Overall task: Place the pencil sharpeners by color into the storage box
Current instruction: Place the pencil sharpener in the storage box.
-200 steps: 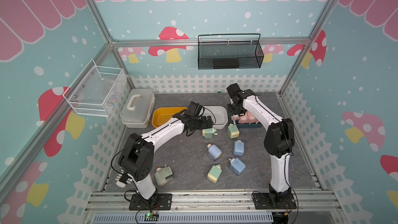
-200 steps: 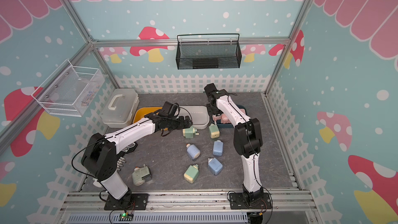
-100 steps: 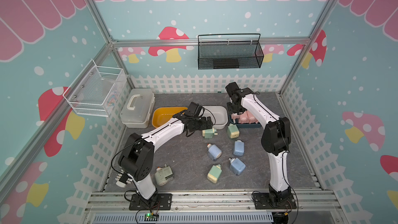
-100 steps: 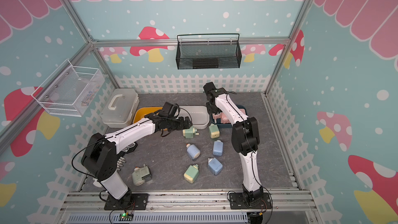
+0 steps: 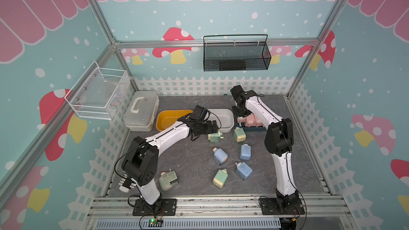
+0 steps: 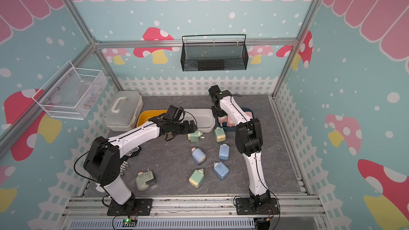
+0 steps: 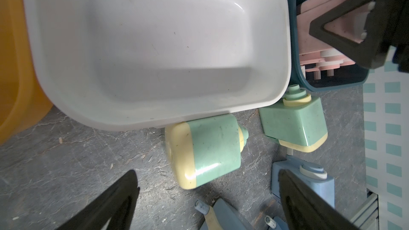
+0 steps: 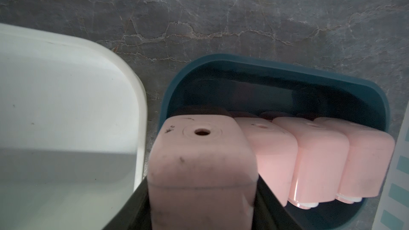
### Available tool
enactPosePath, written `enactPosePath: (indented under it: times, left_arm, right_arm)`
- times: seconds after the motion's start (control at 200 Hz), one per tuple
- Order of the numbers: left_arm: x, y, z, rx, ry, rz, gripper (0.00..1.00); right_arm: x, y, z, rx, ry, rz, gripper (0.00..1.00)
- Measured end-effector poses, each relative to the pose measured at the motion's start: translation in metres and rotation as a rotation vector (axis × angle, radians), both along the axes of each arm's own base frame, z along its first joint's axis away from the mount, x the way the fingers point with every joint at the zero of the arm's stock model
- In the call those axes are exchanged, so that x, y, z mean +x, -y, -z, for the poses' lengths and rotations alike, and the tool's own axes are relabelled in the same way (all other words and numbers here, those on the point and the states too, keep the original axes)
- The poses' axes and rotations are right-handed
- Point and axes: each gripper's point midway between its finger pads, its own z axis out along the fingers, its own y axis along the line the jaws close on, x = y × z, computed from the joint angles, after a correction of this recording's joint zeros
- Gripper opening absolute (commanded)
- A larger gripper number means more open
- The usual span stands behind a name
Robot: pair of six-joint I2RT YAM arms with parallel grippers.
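**Fourth pink over its bin, not yet released; almost nothing moves**

Clock face laid on the top view, 12 at the back fence.

Change over the last second: small. The right arm's elbow drifts slightly toward 9, while its wrist stays over the blue bin. The left arm keeps the same pose. No sharpener on the mat shifts, and neither set of jaws changes width.

Right gripper: clamped on a pink sharpener at the bin's 9 o'clock end. It sits just beside three pink sharpeners lying in a row inside. Cannot tell whether it rests on the bin floor yet.

Left gripper: jaws spread wide, holding nothing. It hovers above a green sharpener that lies tight against the white bin on its 6 o'clock side. A second green sharpener lies at 3 o'clock of that one.

Rest of the mat: three blue sharpeners cluster toward 5 o'clock of centre. A third green sharpener lies at 6 and a fourth green sharpener at 8, beside the left base.

Judgement: the pink group is complete once this one is let go. Green and blue are unstarted: the white bin is bare, and the yellow bin shows nothing in its visible part. The left arm looks staged for a green pick.
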Motion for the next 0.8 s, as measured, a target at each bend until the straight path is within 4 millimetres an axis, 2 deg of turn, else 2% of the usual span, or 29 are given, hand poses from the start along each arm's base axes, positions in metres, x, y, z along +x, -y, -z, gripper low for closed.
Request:
enactPosePath:
  times: [0.315,0.525,0.8]
  left_arm:
    - [-0.002,-0.001,0.002,0.011,-0.005,0.009,0.99]
    - [-0.003,-0.003,0.003,0.023,-0.005,0.017,0.99]
    - [-0.004,-0.004,0.004,0.034,-0.008,0.019,0.99]
  right_arm:
    - [-0.009,0.002,0.015,0.003,-0.056,0.049,0.3]
    - [-0.008,0.003,0.014,0.006,-0.051,0.07,0.36]
    - [-0.008,0.003,0.013,0.011,-0.048,0.084,0.5]
